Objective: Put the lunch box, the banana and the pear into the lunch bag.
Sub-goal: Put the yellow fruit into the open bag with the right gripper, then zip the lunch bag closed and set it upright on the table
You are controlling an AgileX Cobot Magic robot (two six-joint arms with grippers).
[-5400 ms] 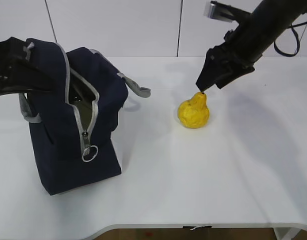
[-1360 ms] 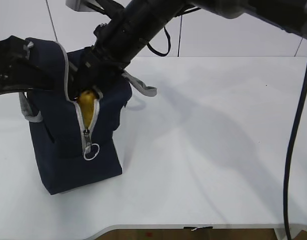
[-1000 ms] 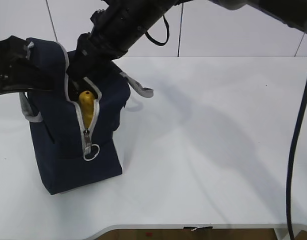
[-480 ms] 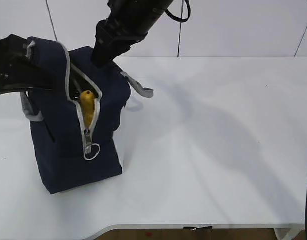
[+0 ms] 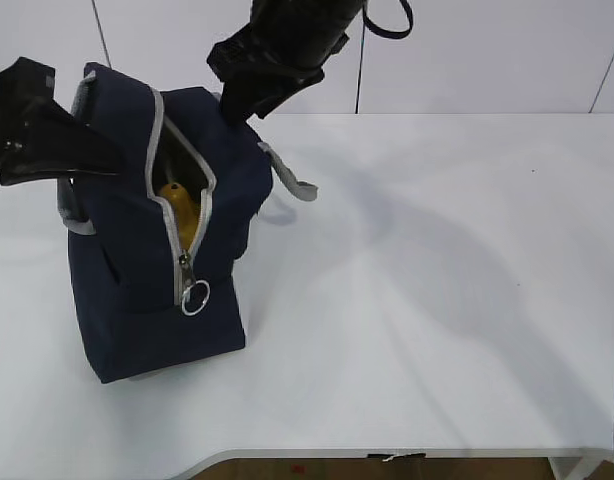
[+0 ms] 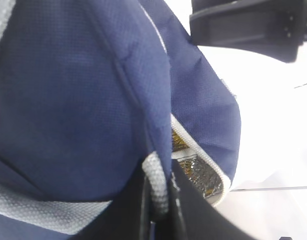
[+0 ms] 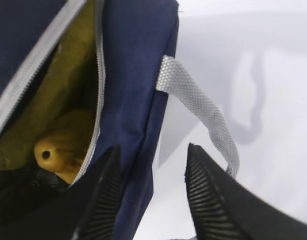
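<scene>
The navy lunch bag (image 5: 152, 280) stands at the table's left with its zipper open. The yellow pear (image 5: 179, 205) sits inside the opening, and in the right wrist view its stem end (image 7: 61, 150) shows behind the zipper edge. My left gripper (image 5: 97, 160) is shut on the bag's rim and grey webbing handle (image 6: 156, 185) and holds the opening up. My right gripper (image 5: 235, 105) is open and empty, just above the bag's far rim, with its fingers (image 7: 108, 195) over the bag's outer wall (image 7: 133, 60). The banana shows dimly inside the bag beside the pear; the lunch box does not show.
The bag's other grey handle (image 5: 292, 180) hangs over the table, and also shows in the right wrist view (image 7: 198, 105). The zipper's ring pull (image 5: 195, 297) hangs down the bag's front. The white table (image 5: 437, 280) stretches to the right. Silver lining (image 6: 193, 170) shows inside the bag.
My right gripper left the pear in the bag, then rose up and to the right, empty. My left gripper pulled the bag's rim up and right, and the bag shifted.
</scene>
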